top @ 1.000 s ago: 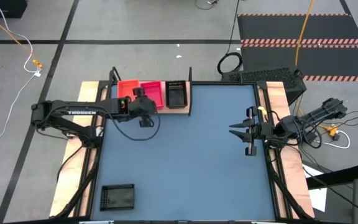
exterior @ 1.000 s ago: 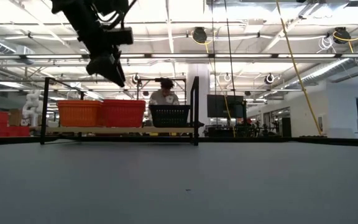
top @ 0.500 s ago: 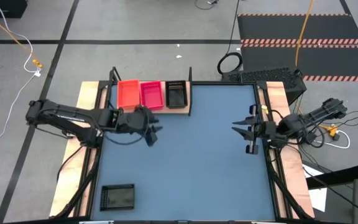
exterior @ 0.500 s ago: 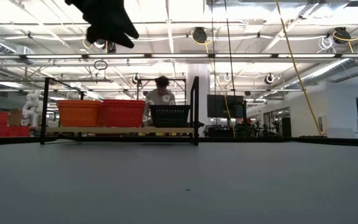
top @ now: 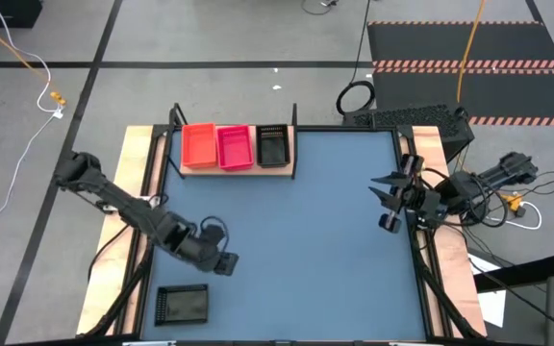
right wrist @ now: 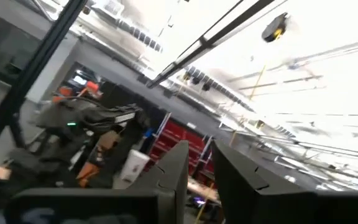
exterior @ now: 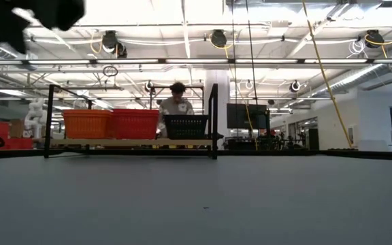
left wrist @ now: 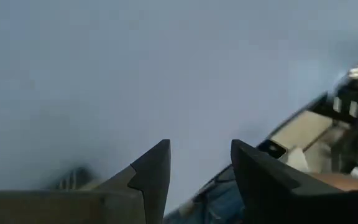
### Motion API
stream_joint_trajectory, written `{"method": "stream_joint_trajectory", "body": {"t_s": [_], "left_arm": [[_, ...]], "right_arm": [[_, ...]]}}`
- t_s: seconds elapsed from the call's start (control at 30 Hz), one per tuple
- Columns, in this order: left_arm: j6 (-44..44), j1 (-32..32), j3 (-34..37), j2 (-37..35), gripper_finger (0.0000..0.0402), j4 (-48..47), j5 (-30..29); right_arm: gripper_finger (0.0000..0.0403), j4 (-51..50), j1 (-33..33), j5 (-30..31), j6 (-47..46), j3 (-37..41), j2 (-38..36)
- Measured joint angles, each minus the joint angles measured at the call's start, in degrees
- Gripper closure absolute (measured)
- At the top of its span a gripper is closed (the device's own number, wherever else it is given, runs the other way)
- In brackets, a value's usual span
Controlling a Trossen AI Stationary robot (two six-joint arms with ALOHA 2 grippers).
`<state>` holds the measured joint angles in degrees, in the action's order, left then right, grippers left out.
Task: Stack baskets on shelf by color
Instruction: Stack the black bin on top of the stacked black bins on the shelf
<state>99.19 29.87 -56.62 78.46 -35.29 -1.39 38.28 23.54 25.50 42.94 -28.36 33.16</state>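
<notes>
On the shelf (top: 282, 170) at the far left corner of the tabletop (top: 296, 240), an orange-red basket (top: 198, 146), a pink-magenta basket (top: 235, 146) and a black basket (top: 272, 145) sit side by side in a row. Another black basket (top: 182, 305) lies alone near the front left corner. The left gripper (top: 225, 263) hovers just beyond it, fingers parted and empty (bare tabletop shows between them). The right gripper (top: 387, 204) waits at the right edge, its fingers nearly together and holding nothing.

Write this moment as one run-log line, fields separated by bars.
shelf: orange, pink, black basket in row | spare black basket: table front-left | left gripper: open, empty, above it | right gripper: waiting at right edge
</notes>
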Motion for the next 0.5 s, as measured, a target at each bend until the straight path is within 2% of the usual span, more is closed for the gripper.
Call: {"method": "stream_joint_trajectory", "body": {"t_s": [0.17, 0.23, 0.3, 0.37, 0.5], "left_arm": [[14.3, 5.1, 0.1, 3.3, 0.0232, -4.3, -0.5], [18.9, 6.5, 0.2, 5.3, 0.0232, -4.7, 3.3], [23.8, 7.5, 0.1, 6.9, 0.0232, -0.7, 8.1], [26.4, 8.9, -0.8, 8.8, 0.0232, 3.6, 9.2], [28.3, 10.3, -4.4, 12.6, 0.0232, 2.3, 9.0]], "right_arm": [[0.0337, 1.5, -1.8, -0.2, 2.1, 0.0, 1.1], [0.0337, 2.5, -2.7, -0.5, 3.6, 0.0, 1.8], [0.0337, 4.4, -3.9, -2.8, 4.2, 0.0, 2.8], [0.0337, 5.4, -5.1, -5.6, 4.3, 0.0, 3.8], [0.0337, 6.3, -7.3, -9.4, 4.2, 0.0, 5.7]]}}
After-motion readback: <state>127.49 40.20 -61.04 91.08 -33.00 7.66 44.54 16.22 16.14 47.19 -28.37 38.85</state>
